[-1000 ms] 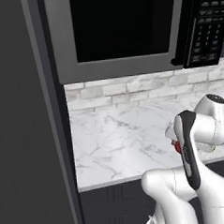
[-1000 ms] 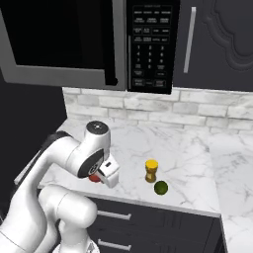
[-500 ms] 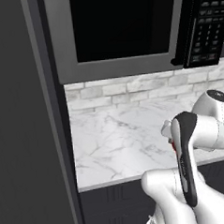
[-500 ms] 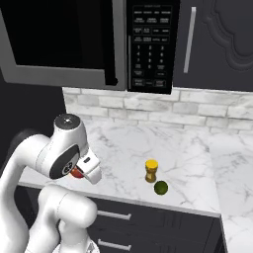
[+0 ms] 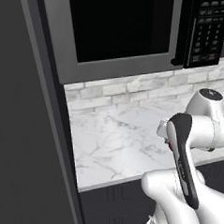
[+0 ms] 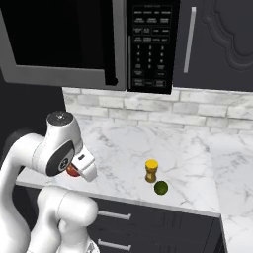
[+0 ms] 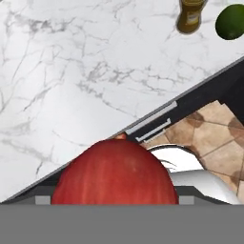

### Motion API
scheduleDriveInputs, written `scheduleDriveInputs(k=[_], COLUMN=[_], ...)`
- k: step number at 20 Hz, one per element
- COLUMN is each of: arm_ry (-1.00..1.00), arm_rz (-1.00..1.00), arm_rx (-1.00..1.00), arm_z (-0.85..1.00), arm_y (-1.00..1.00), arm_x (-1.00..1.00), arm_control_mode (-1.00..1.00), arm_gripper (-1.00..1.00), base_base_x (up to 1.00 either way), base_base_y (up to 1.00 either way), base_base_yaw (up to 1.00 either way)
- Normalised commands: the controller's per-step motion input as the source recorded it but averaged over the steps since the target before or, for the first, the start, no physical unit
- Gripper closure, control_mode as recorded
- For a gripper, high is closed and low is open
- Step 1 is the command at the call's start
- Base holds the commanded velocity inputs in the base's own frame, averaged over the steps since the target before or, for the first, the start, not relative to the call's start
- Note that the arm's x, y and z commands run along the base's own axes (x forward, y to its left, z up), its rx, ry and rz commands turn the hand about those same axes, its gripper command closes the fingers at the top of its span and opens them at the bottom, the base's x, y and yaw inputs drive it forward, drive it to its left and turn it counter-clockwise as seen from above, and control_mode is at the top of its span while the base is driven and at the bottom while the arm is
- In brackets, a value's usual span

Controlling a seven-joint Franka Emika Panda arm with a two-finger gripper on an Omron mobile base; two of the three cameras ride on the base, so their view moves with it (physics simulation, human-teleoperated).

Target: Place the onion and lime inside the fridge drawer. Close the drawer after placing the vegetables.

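Carry step: your tool (image 6: 75, 169) is clamped on the onion (image 7: 114, 174). The lime (image 6: 160, 187) sits well apart on the counter (image 6: 188, 163). Next, take the onion to the fridge drawer.

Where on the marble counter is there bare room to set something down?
The wide stretch of counter from the brick backsplash forward, left of the yellow-capped bottle, is bare. So is the part right of it. It is crowded near the front edge, where the bottle and lime sit close together, and where the gripper holds the onion.
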Motion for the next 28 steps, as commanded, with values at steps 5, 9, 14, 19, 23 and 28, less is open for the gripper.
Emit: scheduleDriveInputs(k=[5, 9, 14, 19, 23, 28], arm_ry=[0.0, 0.0, 0.0, 0.0, 0.0, 0.0], arm_rz=[0.0, 0.0, 0.0, 0.0, 0.0, 0.0], arm_rx=[0.0, 0.0, 0.0, 0.0, 0.0, 0.0], arm_z=[0.0, 0.0, 0.0, 0.0, 0.0, 0.0], arm_y=[0.0, 0.0, 0.0, 0.0, 0.0, 0.0], arm_x=[0.0, 0.0, 0.0, 0.0, 0.0, 0.0], arm_control_mode=[1.0, 1.0, 1.0, 1.0, 1.0, 1.0], arm_gripper=[1.0, 1.0, 1.0, 1.0, 1.0, 1.0], base_base_x=[-0.78, -1.0, -1.0, -1.0, -1.0, -1.0], base_base_y=[-0.12, 0.0, 0.0, 0.0, 0.0, 0.02], base_base_yaw=[0.14, 0.19, 0.22, 0.2, 0.17, 0.18])
